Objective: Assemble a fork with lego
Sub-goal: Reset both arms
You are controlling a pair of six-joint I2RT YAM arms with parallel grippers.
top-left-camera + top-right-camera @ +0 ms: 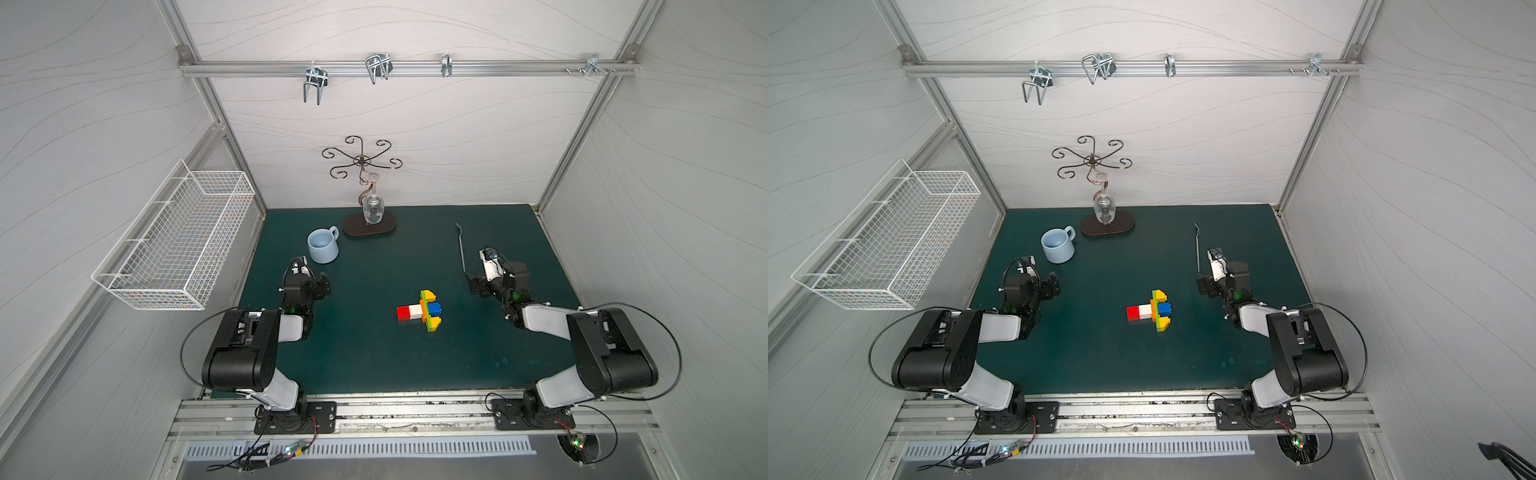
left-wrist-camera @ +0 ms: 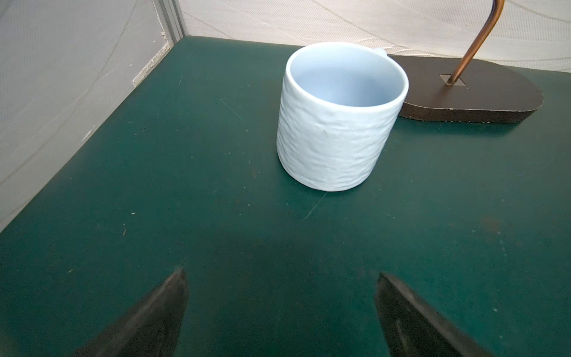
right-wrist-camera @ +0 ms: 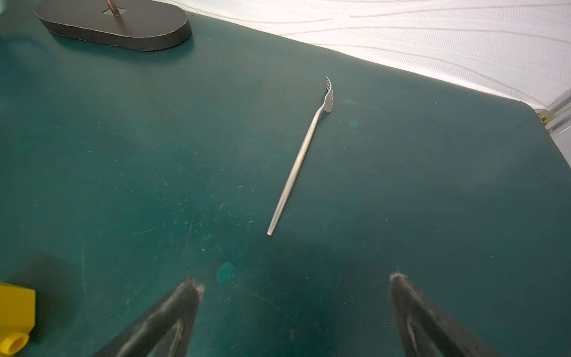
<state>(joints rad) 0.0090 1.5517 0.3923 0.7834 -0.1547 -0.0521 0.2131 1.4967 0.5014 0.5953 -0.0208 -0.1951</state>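
While both pairs of jaws stand spread with nothing between them, the left end effector (image 2: 281,275) hangs over bare bench (image 1: 365,357) facing the pale blue mug (image 2: 333,123), and the right end effector (image 3: 295,279) points towards the metal fork (image 3: 296,163), touching neither. Well apart from both, mid-bench between the arms, lies the brick fork (image 1: 420,311): red-and-white handle, green and orange crossbar, one blue and two yellow prongs, all joined in both top views. No loose brick is visible. Judgement: the brick figure is not being worked on, and the step in hand is reaching for the metal fork. Any next move calls only for bringing the right jaws to the metal fork without disturbing the figure.
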